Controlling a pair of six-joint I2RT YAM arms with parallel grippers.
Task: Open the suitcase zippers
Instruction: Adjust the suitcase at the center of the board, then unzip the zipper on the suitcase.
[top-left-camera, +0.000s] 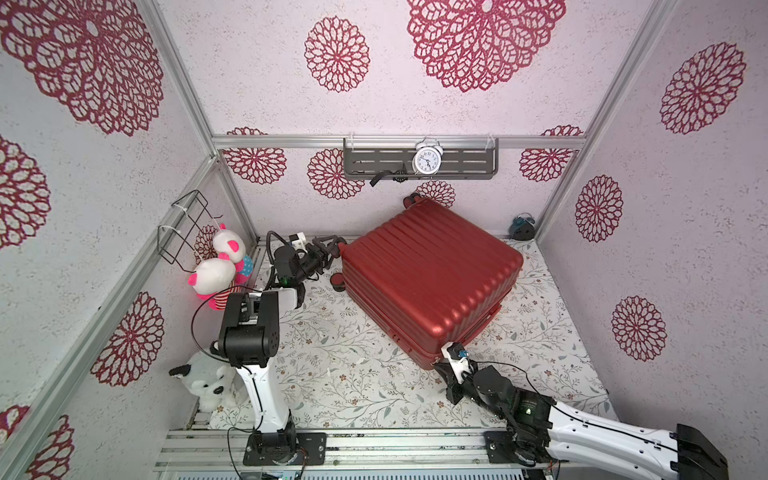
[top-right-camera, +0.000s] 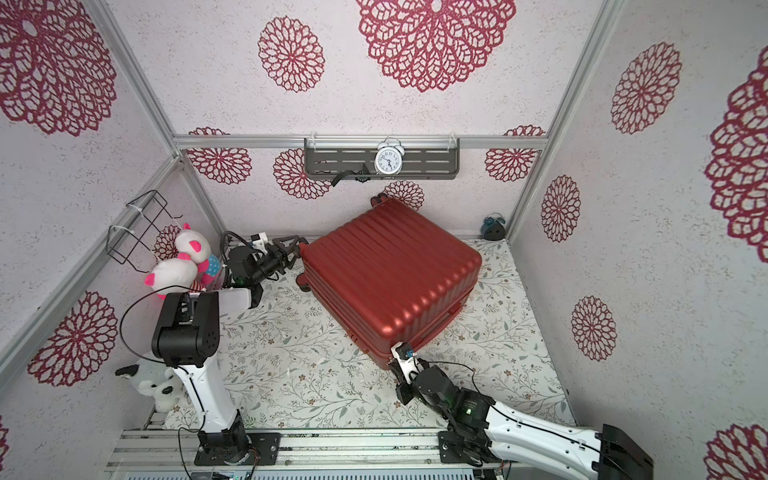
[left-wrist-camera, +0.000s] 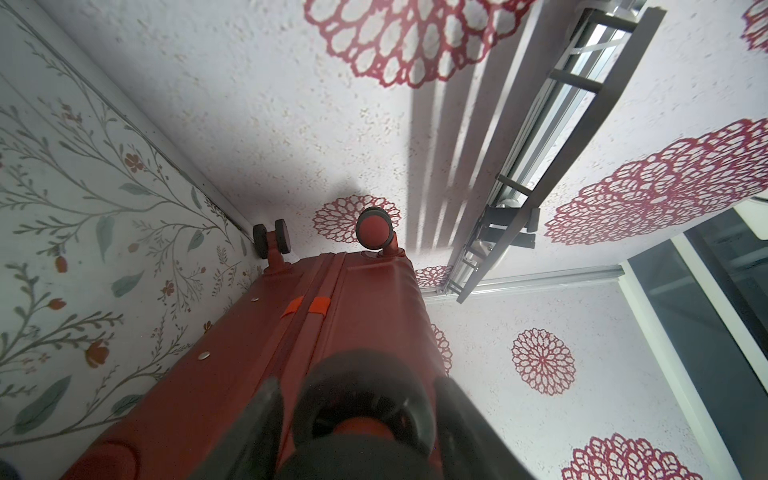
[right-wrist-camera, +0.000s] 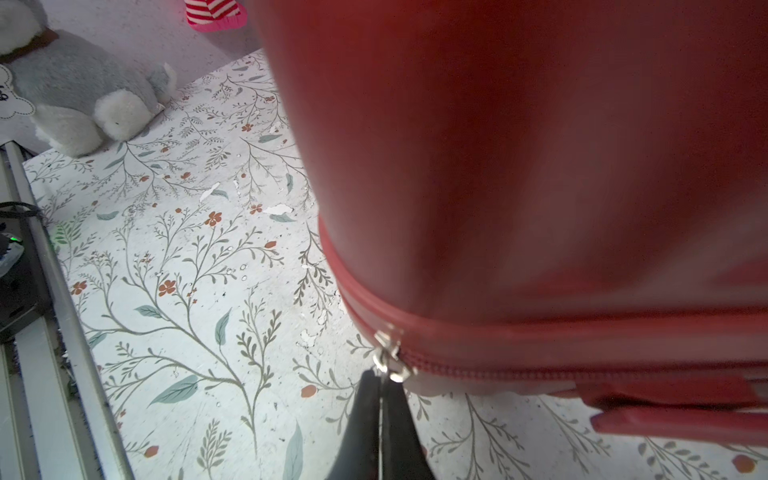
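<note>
Your left arm (top-left-camera: 259, 386), at seven o'clock, has white link shells, boxy black joints and looping black cables (top-left-camera: 194, 322); its black base plate (top-left-camera: 309, 446) shows screws. Your right arm (top-left-camera: 602, 432), at five o'clock, matches, adding a green light (top-left-camera: 528, 411), a white camera mount (top-left-camera: 457, 359) and the right gripper's (right-wrist-camera: 380, 375) dark tapered fingers.

the table top (top-left-camera: 353, 386) with leaves and flowers holds the big red suitcase (top-left-camera: 432, 270), lying flat. a white toy dog (top-left-camera: 208, 384) sits at one corner, a small blue clock (top-left-camera: 523, 227) at another.

Both top views look down on everything. Each wrist camera peers past its fingers (right-wrist-camera: 363, 419), close to the suitcase (right-wrist-camera: 498, 166).
</note>
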